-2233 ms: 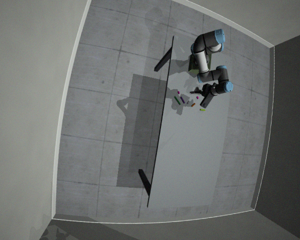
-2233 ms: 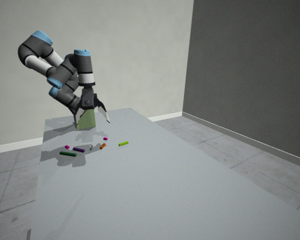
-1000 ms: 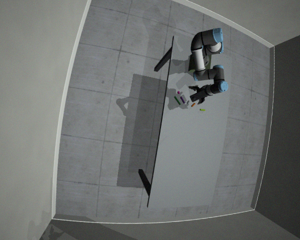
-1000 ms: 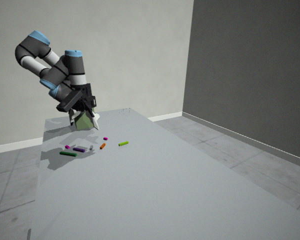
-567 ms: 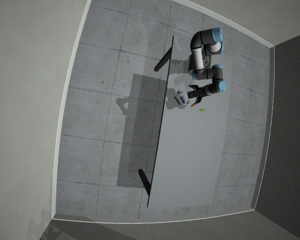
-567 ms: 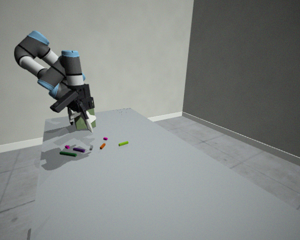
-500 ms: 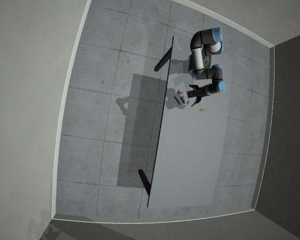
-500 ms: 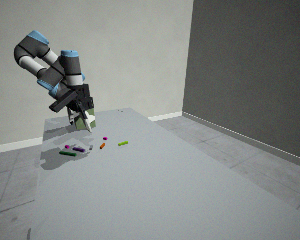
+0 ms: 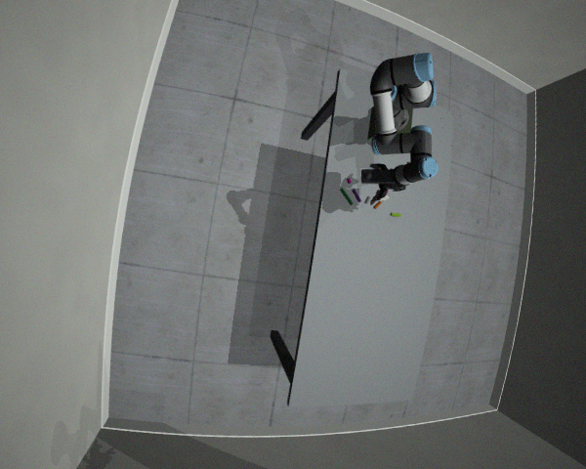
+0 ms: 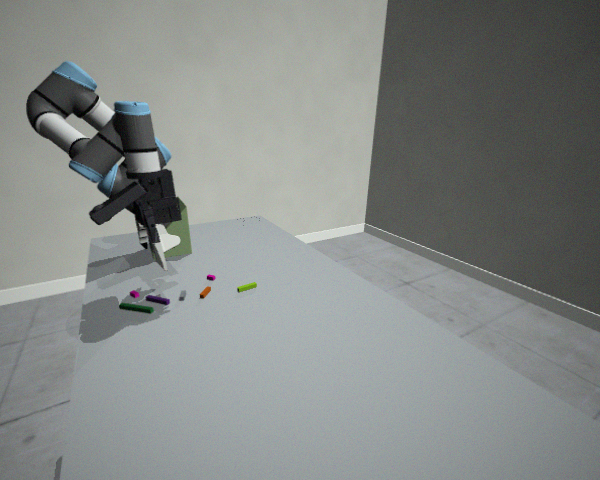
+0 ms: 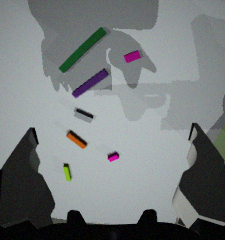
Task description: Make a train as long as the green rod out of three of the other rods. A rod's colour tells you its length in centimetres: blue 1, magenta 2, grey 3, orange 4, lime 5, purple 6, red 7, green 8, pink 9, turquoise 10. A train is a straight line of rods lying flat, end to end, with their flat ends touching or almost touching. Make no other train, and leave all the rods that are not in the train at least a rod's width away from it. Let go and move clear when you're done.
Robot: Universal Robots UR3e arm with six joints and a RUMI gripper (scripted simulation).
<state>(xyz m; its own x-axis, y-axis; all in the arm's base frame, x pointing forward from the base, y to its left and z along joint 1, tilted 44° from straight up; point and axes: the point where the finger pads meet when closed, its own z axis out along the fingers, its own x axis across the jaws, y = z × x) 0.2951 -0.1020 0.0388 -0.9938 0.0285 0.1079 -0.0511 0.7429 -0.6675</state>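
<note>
My gripper is open and empty, above the table behind the rods. The green rod lies flat near the table's long edge. The purple rod lies beside it, a gap apart. The grey rod, orange rod and lime rod lie apart in a loose row. One magenta rod lies near the purple rod; another magenta rod lies near the orange rod. No rods touch.
A green block-like object stands on the table near the arm's base. The green and purple rods lie close to the table's long edge, in the arm's shadow.
</note>
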